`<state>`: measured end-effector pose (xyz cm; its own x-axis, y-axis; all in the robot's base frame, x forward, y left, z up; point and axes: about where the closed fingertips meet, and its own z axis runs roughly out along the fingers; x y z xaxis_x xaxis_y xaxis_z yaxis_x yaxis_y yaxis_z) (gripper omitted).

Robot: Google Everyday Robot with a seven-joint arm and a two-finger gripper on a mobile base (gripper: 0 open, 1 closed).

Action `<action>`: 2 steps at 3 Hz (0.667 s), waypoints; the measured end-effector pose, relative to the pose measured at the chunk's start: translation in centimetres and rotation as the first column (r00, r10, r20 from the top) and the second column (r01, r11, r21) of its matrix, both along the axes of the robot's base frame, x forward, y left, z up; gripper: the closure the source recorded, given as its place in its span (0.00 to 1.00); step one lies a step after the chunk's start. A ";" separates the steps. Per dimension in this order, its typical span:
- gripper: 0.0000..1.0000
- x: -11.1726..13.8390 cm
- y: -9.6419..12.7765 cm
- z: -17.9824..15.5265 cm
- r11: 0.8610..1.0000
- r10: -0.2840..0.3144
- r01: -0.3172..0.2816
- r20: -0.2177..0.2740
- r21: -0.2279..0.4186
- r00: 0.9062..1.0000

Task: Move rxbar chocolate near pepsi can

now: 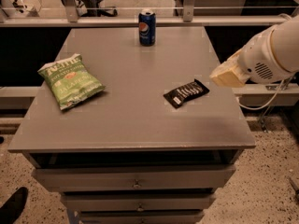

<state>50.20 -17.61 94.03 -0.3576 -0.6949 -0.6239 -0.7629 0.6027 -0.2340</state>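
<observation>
Hovering near the rxbar chocolate [186, 93] is the gripper [227, 74], jaws' spacing impossible to tell.

Table [135, 125]: bar [186, 93], can [146, 27], bag [71, 81] (gripper [225, 75] beside)

One high camera looks down across the table [133, 120], pincer [227, 75] above its right edge.

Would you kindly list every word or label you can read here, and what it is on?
"JALAPEÑO": green chip bag; its top word is blurred.
pepsi can: round logo only, no legible words.
rxbar chocolate: lettering too small.
tool, right of the bar: no text.
</observation>
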 end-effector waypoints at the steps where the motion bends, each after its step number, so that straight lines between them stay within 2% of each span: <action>1: 0.58 2.4 0.5 -0.5 0.994 0.088 -0.090 0.041 0.060 0.995; 2: 0.35 5.9 1.0 -1.5 0.973 0.219 -0.222 0.058 0.062 0.974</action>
